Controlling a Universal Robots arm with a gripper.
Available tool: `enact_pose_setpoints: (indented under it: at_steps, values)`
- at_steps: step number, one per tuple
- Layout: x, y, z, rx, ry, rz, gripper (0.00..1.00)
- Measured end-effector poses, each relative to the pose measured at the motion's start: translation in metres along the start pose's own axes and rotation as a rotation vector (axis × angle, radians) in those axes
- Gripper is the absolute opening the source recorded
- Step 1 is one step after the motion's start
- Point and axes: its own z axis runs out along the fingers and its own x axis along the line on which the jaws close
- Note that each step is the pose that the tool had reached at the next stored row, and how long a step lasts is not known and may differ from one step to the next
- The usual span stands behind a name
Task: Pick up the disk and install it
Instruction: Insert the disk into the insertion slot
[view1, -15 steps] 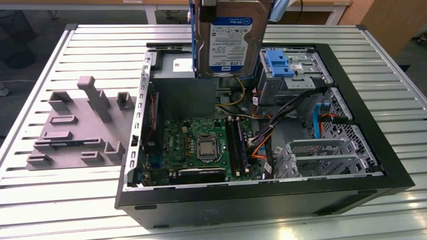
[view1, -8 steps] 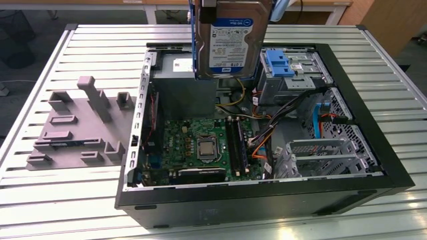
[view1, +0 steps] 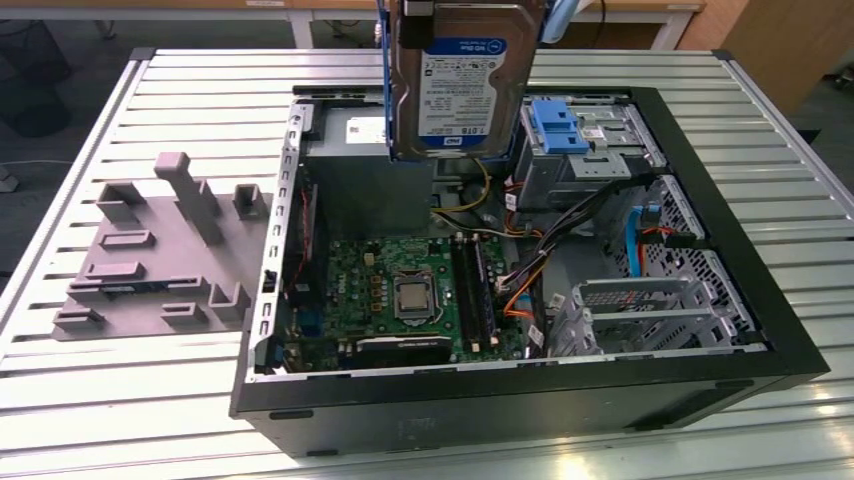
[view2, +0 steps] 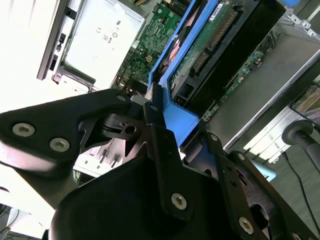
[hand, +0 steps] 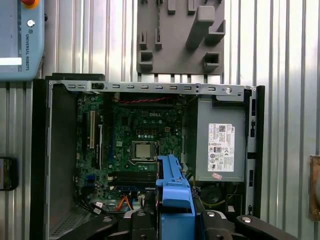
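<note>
Blue plastic rail of the disk (view1: 461, 75) is clamped in the black claw (view2: 165, 114), which points down over the open computer case (view1: 534, 405). Below lie the motherboard (view1: 400, 290), a grey power-supply box (hand: 220, 145) and a blue bracket (view1: 554, 125). A grey fixture plate (view1: 147, 250) sits beside the case on the slatted surface (view1: 200, 90). The disk hangs clear above the case, long axis vertical, label facing the exterior view.

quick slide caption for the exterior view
Silver-grey metal hard drive with blue side rails held above the open black computer case.
</note>
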Motion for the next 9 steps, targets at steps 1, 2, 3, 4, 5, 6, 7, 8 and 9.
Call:
enact_pose_setpoints:
  at_steps: [1, 2, 3, 4, 5, 6, 7, 8, 9]
  values:
    - [0.0002, 0.0000, 0.0000, 0.0000, 0.0001, 0.000, 0.36]
    - [0.0003, 0.0000, 0.0000, 0.0000, 0.0001, 0.000, 0.36]
    - [0.0004, 0.0000, 0.0000, 0.0000, 0.0001, 0.000, 0.36]
    - [0.0006, 0.0000, 0.0000, 0.0000, 0.0001, 0.000, 0.36]
    - [0.0009, 0.0000, 0.0000, 0.0000, 0.0000, 0.000, 0.36]
    - [0.0012, 0.0000, 0.0000, 0.0000, 0.0001, 0.000, 0.36]
    - [0.0015, 0.0000, -0.0001, 0.0000, 0.0003, 0.000, 0.36]
    - [0.0021, -0.0001, -0.0001, 0.0000, 0.0004, 0.000, 0.36]
    - [0.0028, -0.0001, 0.0000, 0.0000, 0.0003, 0.000, 0.36]
